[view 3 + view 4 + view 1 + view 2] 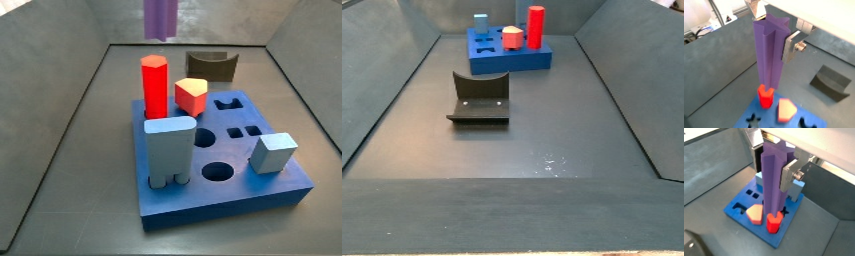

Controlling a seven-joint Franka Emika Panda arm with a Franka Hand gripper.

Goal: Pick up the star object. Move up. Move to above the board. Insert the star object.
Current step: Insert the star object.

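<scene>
From where I sit, the star object (769,50) is clamped in the gripper (776,42) and lifted well off the floor, so pick and lift look done. It hangs high above the board (747,213), over the red post (155,85). Lining up over its hole and inserting are what's left, I reckon.

We see the purple star object (771,50) between the silver fingers (791,46) of the hand (774,165). The board (234,190) is deep blue. On the board stand a red post (155,85), a salmon-pink block (191,95) and two light blue blocks (170,150). Beside the board a dark fixture (480,97) sits on the grey surface (556,120).
</scene>
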